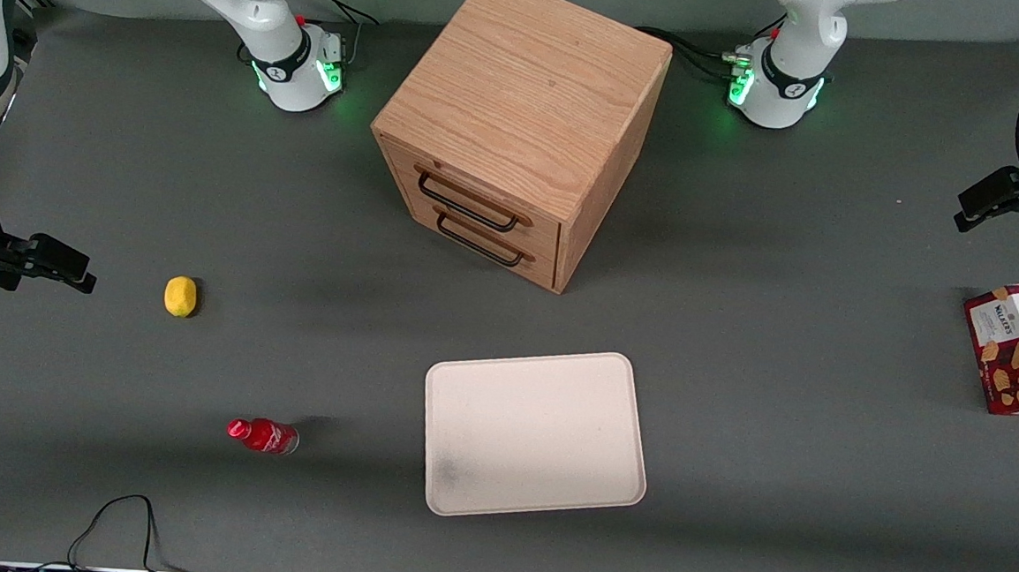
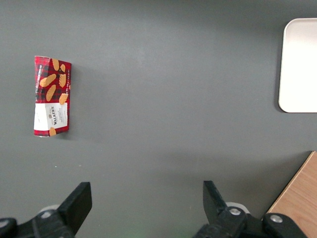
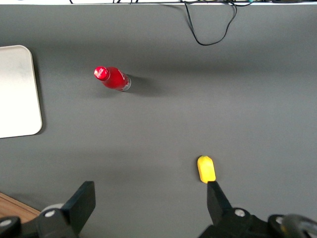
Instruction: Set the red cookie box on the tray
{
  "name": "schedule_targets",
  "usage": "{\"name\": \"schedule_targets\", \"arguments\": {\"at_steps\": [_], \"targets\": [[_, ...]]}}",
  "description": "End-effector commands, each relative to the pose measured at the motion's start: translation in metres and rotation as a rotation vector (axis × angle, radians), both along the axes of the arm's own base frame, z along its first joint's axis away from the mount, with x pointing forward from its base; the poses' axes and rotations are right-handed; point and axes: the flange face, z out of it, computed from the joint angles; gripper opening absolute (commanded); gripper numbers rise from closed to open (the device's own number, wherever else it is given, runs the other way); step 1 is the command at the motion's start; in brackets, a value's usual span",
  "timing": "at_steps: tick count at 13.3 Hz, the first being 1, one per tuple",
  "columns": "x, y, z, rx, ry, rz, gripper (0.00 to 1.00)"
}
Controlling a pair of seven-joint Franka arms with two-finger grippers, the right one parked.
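We start with the red cookie box [image 1: 1014, 350] lying flat on the grey table [image 1: 784, 276], label side up, at the working arm's end of the table and well apart from the tray [image 1: 534, 433]. The tray sits near the middle of the table, nearer to the front camera than the wooden drawer cabinet [image 1: 519, 127], and nothing rests on it.

The gripper [image 2: 146, 198] hangs above bare table with its fingers [image 2: 77, 203] spread wide and holding nothing. In the front view it appears farther from the camera than the box, not yet over it. In the wrist view the box [image 2: 52, 96] lies off to one side of the gap between the fingers.

We judge the step in hand to be the approach, with the task barely begun. To do it well:

1. We centre the gap between the fingers over the middle of the box.
2. We turn the wrist so the fingers close across the box's short width, on its long narrow sides.
3. We descend until the fingertips straddle those sides, then close with moderate force; the carton will likely crush under a hard squeeze.

A small red bottle [image 1: 263, 435] and a yellow lemon-like object [image 1: 180, 295] lie toward the parked arm's end, clear of the likely carrying path
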Motion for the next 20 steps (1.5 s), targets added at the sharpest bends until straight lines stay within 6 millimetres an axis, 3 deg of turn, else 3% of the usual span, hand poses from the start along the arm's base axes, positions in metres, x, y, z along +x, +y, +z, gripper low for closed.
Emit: {"name": "schedule_targets", "arguments": {"at_steps": [1,4,6,8,11,14,17,20], "targets": [[0.005,-0.002,0.003,0.005,-0.006,-0.022,1.0],[0.009,0.013,-0.002,0.03,-0.014,-0.013,1.0],[0.018,0.056,-0.032,0.064,0.02,-0.035,1.0],[0.027,0.122,-0.062,0.048,0.034,-0.078,1.0],[0.033,0.211,-0.122,0.066,0.035,-0.103,1.0],[0.033,0.28,-0.201,0.063,0.07,-0.145,1.0],[0.042,0.308,-0.285,0.02,0.07,-0.197,1.0],[0.041,0.323,-0.343,-0.008,0.078,-0.175,1.0]]}}
